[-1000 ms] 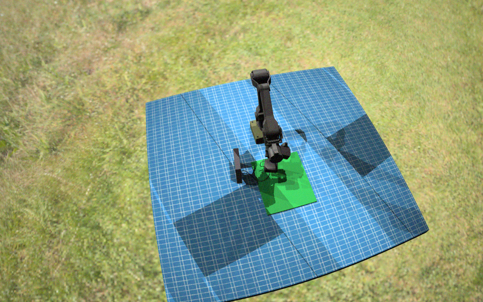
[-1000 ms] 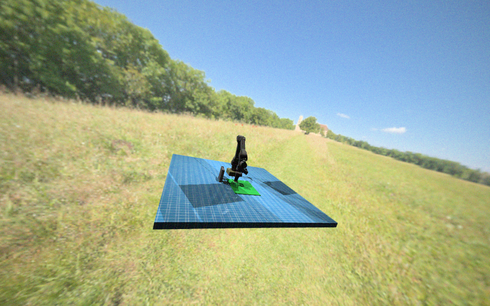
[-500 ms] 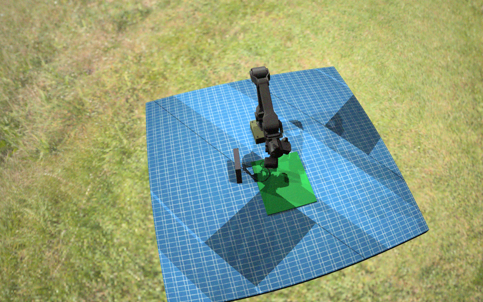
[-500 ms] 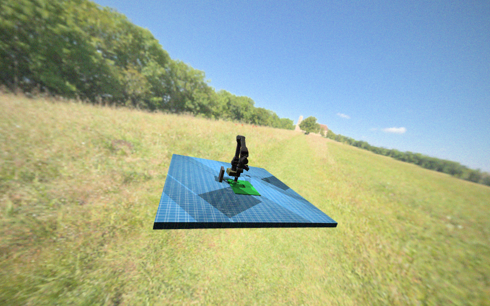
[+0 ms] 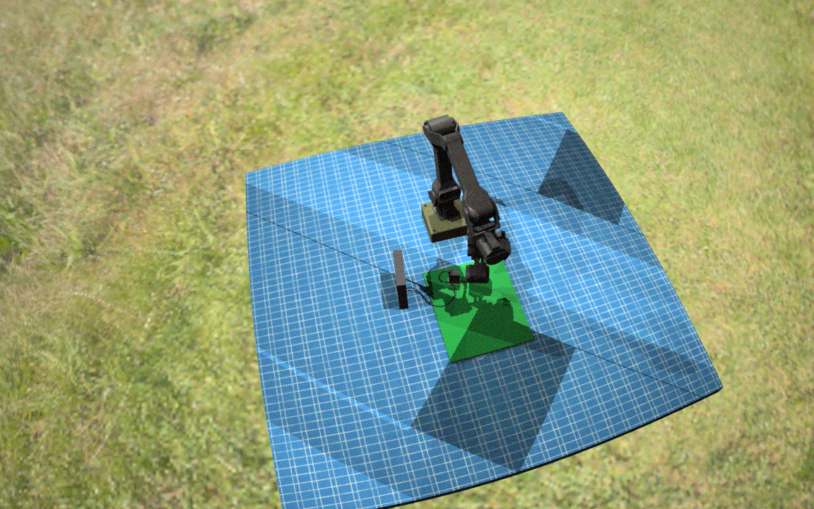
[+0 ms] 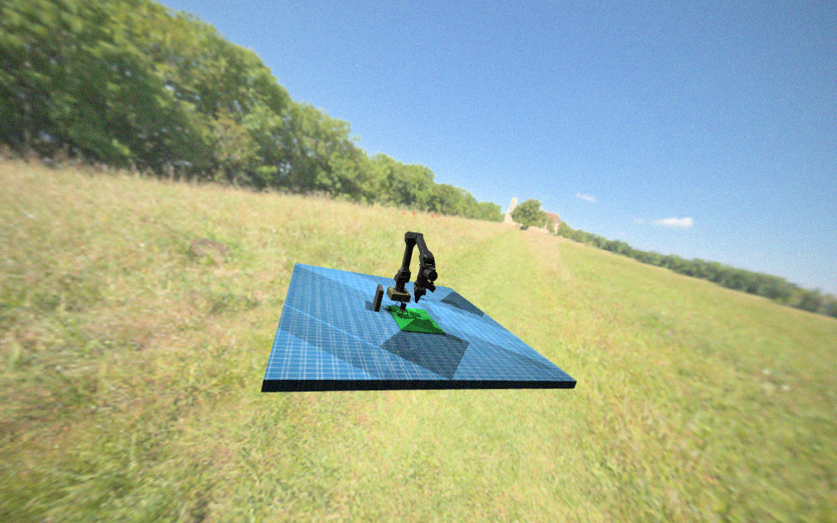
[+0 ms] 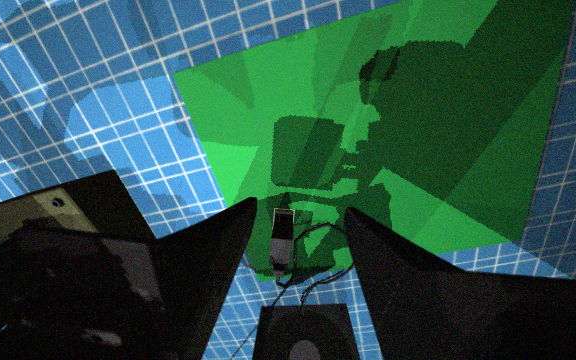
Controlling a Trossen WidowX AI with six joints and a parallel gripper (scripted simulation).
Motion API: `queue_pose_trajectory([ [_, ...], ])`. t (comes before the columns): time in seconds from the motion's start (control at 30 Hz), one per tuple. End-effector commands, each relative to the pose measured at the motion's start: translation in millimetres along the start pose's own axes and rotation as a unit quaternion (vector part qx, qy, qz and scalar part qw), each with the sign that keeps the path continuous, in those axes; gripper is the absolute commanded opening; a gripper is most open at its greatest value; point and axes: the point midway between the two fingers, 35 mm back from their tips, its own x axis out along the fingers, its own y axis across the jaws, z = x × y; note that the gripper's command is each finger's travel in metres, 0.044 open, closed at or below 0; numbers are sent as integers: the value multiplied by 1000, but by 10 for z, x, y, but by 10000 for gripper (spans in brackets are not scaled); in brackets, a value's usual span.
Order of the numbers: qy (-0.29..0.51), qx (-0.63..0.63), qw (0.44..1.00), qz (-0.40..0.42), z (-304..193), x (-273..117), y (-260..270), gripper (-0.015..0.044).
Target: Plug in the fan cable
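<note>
The green board [image 5: 485,345] [image 6: 424,327] [image 7: 228,97] lies flat. A dark plug [image 5: 454,276] [image 6: 402,306] [image 7: 281,250] stands at its fan-side end, with a thin cable from it. In the wrist view the pale outline of the header [image 7: 283,212] shows at the plug's far end; its pins are hidden. I cannot tell how deep the plug sits. The dark fan [image 5: 400,281] [image 6: 378,298] [image 7: 303,320] stands upright beside the board. My gripper [image 6: 417,300] [image 7: 300,209] is open and empty. It hangs above the board, off the plug, which shows between the fingers beyond the tips.
The cable [image 5: 444,305] [image 7: 325,225] loops over the board edge towards the fan. The arm's base block [image 5: 438,226] [image 6: 398,296] [image 7: 60,202] stands behind the board. Dark shadows fall across the board and the blue gridded table [image 5: 340,411] [image 6: 317,364].
</note>
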Motion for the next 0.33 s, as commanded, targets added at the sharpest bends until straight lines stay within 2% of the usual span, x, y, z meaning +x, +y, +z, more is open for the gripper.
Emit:
queue_pose_trajectory([
  [0.0,0,-2,1000,0,571,5,22,260],
  [0.3,-1,-2,1000,0,662,8,38,260],
])
